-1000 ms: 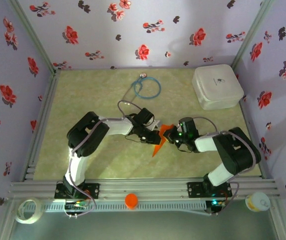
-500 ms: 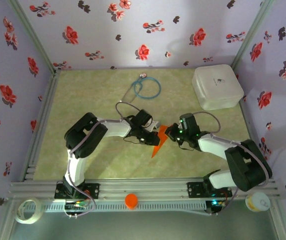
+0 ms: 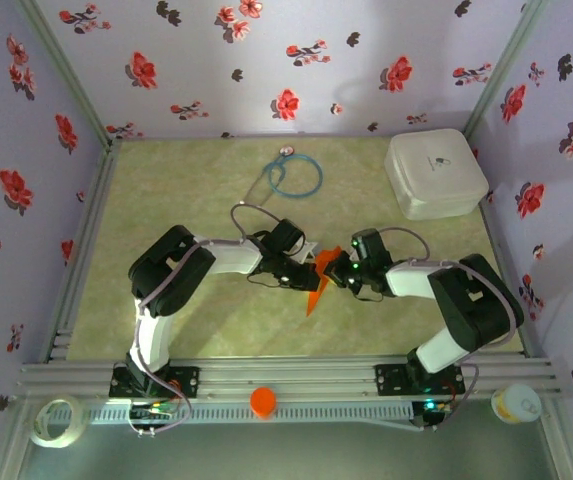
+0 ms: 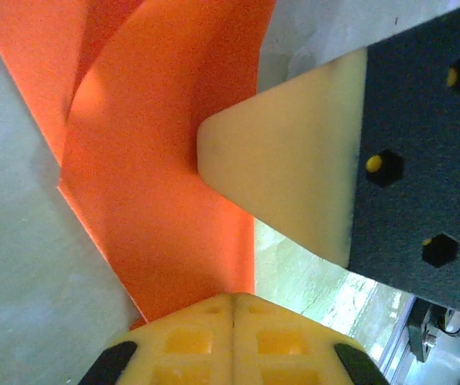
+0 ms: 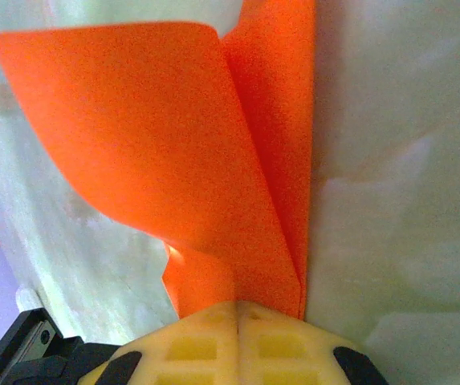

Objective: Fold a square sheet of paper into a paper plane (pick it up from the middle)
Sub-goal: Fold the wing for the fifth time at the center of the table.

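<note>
The orange sheet of paper (image 3: 315, 285) is partly folded into a narrow pointed shape at the middle of the table. My left gripper (image 3: 304, 268) is at its left side and my right gripper (image 3: 338, 268) at its right, tips nearly meeting over it. In the left wrist view the jaws (image 4: 234, 298) are shut, with a flap of the paper (image 4: 157, 160) running into them, and a cream finger of the right gripper (image 4: 286, 176) presses on the sheet. The right wrist view has the jaws (image 5: 238, 305) shut on curled, layered paper (image 5: 157, 120).
A white rounded box (image 3: 436, 173) stands at the back right, and a blue looped cord (image 3: 294, 175) lies at the back centre. On the near rail are a small round orange cap (image 3: 264, 401), a tape roll (image 3: 54, 420) and a small tub (image 3: 516, 403). Flowered walls close three sides.
The right gripper stayed shut at the right edge of the paper, moving only slightly. The left gripper stayed in place.
</note>
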### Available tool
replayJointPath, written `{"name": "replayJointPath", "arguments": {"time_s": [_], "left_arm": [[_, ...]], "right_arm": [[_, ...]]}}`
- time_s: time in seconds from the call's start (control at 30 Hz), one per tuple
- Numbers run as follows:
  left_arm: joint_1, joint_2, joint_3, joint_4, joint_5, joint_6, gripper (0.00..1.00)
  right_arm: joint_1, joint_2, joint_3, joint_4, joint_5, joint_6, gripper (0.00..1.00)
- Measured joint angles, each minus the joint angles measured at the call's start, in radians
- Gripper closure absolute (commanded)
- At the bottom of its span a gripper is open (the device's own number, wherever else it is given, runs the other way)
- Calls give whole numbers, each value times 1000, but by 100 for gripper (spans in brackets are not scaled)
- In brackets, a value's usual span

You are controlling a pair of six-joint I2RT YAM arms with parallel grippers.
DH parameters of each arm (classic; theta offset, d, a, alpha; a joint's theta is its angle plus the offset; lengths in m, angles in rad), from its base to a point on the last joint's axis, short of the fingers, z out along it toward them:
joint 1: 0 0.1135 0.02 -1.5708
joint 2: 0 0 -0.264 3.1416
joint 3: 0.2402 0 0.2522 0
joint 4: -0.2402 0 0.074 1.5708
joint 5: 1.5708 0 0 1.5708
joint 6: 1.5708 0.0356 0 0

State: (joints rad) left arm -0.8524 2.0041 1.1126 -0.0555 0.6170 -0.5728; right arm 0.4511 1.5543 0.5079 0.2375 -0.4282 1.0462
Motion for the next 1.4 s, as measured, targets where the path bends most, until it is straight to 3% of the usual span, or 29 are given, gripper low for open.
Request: {"name": "replayJointPath", "arguments": {"time_s": [0.87,1.4], "left_arm": [[3,11,16,-1,-5,11,100],[6,17,23,-11,10,36,100]], "right_arm": [[-132,163,212,-139,-122,-78,100],[-256,243,284,-92,-135,-101,97]]}}
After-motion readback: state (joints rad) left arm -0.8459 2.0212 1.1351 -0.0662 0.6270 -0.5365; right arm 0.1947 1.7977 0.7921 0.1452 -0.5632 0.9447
